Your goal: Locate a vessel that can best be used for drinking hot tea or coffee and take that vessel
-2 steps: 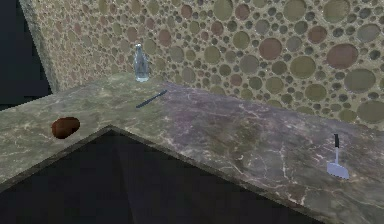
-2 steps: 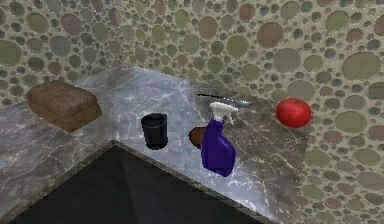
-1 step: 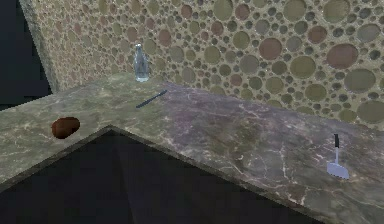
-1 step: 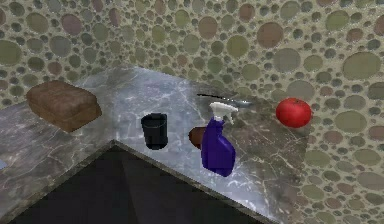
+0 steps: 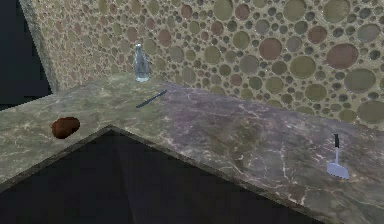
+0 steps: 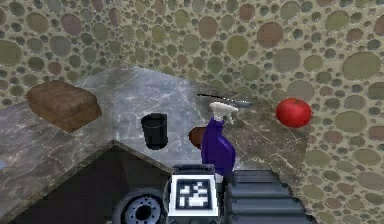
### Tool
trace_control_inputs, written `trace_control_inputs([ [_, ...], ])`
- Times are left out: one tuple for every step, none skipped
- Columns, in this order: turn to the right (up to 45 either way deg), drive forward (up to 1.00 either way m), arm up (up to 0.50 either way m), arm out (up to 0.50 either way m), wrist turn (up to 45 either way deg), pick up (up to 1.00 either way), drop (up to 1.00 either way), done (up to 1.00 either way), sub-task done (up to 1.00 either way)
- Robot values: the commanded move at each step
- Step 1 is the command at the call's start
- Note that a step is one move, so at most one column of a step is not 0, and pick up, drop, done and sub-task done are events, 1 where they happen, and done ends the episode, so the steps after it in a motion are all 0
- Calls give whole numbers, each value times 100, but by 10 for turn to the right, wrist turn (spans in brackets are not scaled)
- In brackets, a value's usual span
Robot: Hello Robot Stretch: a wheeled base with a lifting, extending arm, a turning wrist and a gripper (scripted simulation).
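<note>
1. Marbled grey-brown stone forms the desk (image 6: 120,85), an L-shaped top that wraps an inner corner. Behind it is a wall (image 6: 330,60) patterned with round tan and brown pebbles.
2. At the arm side view's bottom edge the pincer (image 6: 140,211) shows as a dark rounded body just left of a white marker square (image 6: 193,195) with black marks. The ribbed dark arm (image 6: 262,200) lies right of that square. The pincer's far end is hard to make out, so I cannot tell how its fingers stand or whether it holds anything.
3. Nearest above it in that view stands the black vessel (image 6: 153,129), a small upright cylinder with straight sides, dark all over, with an open top rim. It stands on the desk close to the inner edge, apart from the other things. Whether it has a handle cannot be told.
4. To its right stands a spray bottle (image 6: 222,140) with a purple-blue body and a white head.
5. A brown lump (image 6: 199,132) lies between the two, partly behind the spray bottle.
6. Farther back, a thin dark utensil (image 6: 225,98) lies near the wall, and a red round thing (image 6: 294,112) sits to its right.
7. A brown loaf-like block (image 6: 63,104) lies well to the left of the black vessel.
8. In the forward view a clear bottle (image 5: 141,62) stands upright by the wall, with a thin dark stick (image 5: 152,98) lying in front of it. A brown oval thing (image 5: 65,126) lies at the left, and a spatula-like tool (image 5: 339,160) with a dark handle and a pale blade lies at the right.
</note>
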Motion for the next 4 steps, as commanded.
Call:
trace_control_inputs([
  [0,0,0,26,0,0,0,0,0],
  [0,0,0,0,450,0,0,0,0],
  [0,0,0,0,450,0,0,0,0],
  [0,0,0,0,450,0,0,0,0],
])
